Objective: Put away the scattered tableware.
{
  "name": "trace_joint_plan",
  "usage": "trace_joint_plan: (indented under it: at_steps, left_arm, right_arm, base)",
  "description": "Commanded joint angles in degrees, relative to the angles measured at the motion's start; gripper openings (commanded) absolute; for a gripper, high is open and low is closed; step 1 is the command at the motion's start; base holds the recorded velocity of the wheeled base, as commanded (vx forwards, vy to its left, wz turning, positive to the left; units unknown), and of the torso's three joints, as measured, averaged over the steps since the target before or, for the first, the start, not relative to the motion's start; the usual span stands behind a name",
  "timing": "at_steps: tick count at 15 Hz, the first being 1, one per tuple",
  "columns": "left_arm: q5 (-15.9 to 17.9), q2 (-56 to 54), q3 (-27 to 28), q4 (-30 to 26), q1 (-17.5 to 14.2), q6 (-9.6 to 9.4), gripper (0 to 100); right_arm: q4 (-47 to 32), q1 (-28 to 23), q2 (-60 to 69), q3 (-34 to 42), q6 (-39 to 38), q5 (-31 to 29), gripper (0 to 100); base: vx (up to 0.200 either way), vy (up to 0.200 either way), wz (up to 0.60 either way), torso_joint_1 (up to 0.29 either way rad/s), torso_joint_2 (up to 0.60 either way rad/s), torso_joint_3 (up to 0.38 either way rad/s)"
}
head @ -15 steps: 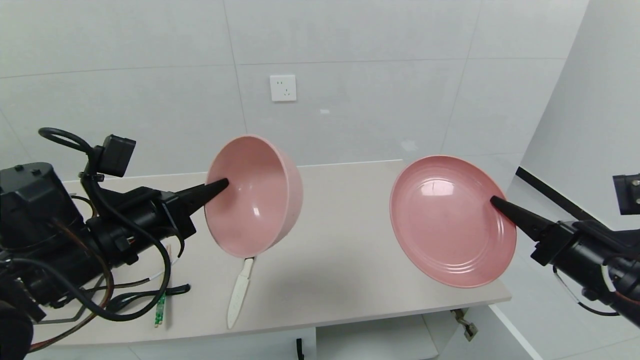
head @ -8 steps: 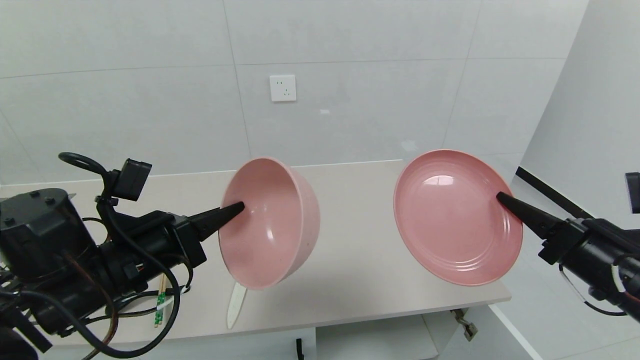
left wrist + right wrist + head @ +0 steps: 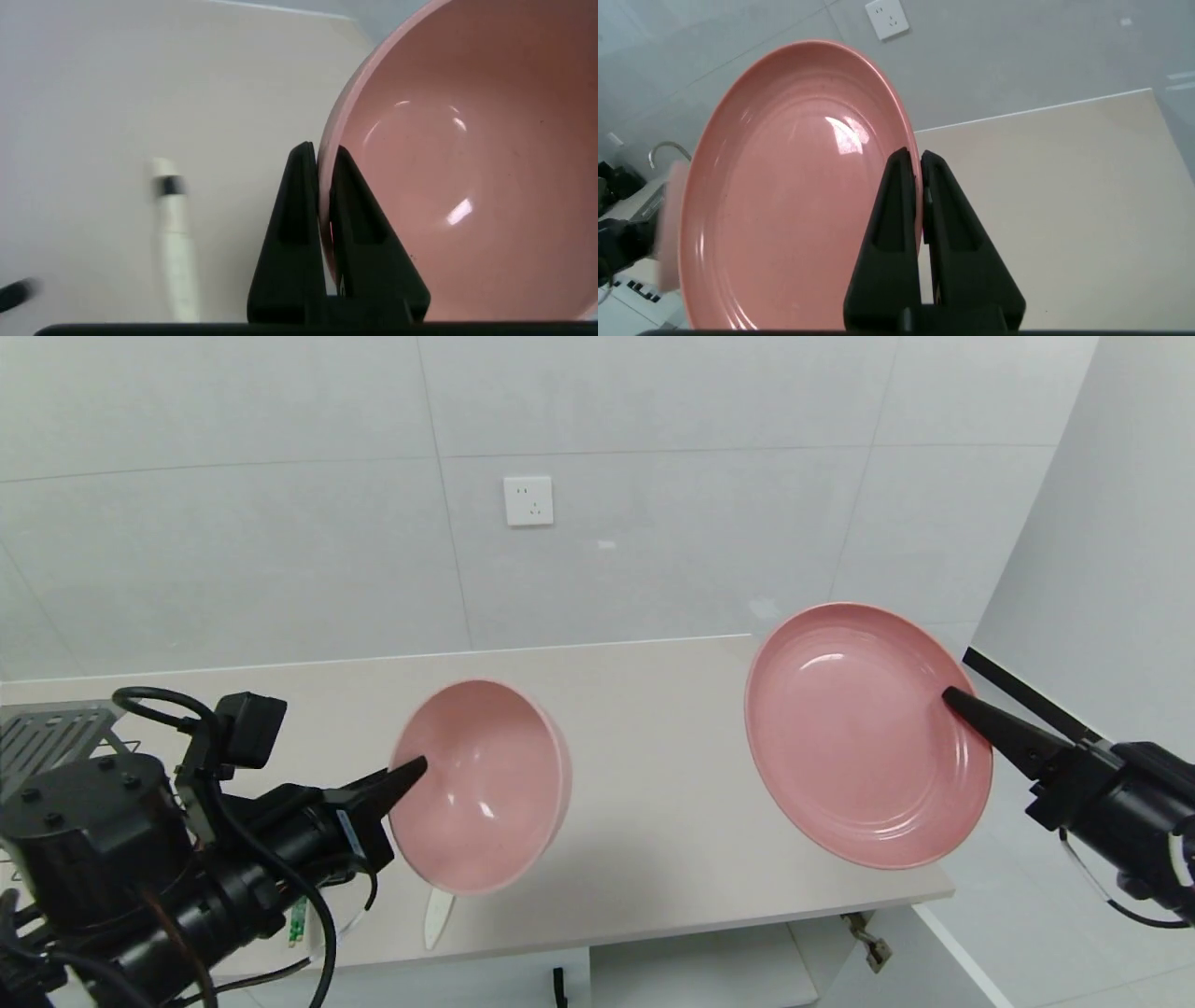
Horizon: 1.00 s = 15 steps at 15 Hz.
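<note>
Glossy pink deep bowl (image 3: 485, 793) hung tilted above the near left of the beige table (image 3: 653, 728), left fingers (image 3: 397, 779) clamped on its rim; right fingers (image 3: 980, 721) gripped the ringed pink plate (image 3: 859, 737), well apart, by the right edge.

Beige countertop (image 3: 672, 728) runs along a white tiled wall (image 3: 280, 476), with a white wall socket (image 3: 528, 500) on the wall above the counter's back edge. Below the front edge: black cabinet handle (image 3: 558, 987), metal hinge (image 3: 866, 941) near the right corner.
</note>
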<state>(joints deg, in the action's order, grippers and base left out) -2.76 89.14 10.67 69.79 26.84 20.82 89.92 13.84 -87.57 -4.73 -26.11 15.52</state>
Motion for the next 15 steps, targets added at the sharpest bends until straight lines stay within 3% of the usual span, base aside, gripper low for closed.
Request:
trace_joint_plan:
  at_steps: [1,2,4,13,14,15]
  left_arm:
    - [-19.8,9.9,1.4,5.3,9.6,-2.01,0]
    - [-19.7,10.4,1.8,9.3,11.1,-2.72,0]
    - [-19.8,10.8,2.3,10.5,11.9,-5.53,0]
    - [-20.0,10.6,-2.1,11.1,11.9,-6.32,0]
    - [-20.4,10.7,-4.5,10.9,11.4,-10.54,0]
    - [-21.9,11.1,-5.7,10.9,11.1,-12.74,0]
  right_arm:
    - [0.1,0.1,0.0,0.1,-0.1,0.0,0]
    - [0.1,0.9,0.0,0.0,-0.2,0.0,0]
    - [0.1,2.0,0.0,0.3,-0.2,0.0,0]
    - [0.1,1.9,-1.5,2.1,0.6,-1.7,0]
    - [0.1,2.5,-2.1,2.2,1.7,-5.6,0]
    - [0.1,3.0,-2.3,2.4,2.3,-6.6,0]
  base:
    - [0.0,0.0,0.0,0.0,0.0,0.0]
    - [0.0,0.0,0.0,0.0,0.0,0.0]
    - [0.0,0.0,0.0,0.0,0.0,0.0]
    - [0.0,0.0,0.0,0.0,0.0,0.0]
    - [0.0,0.0,0.0,0.0,0.0,0.0]
    - [0.0,0.0,0.0,0.0,0.0,0.0]
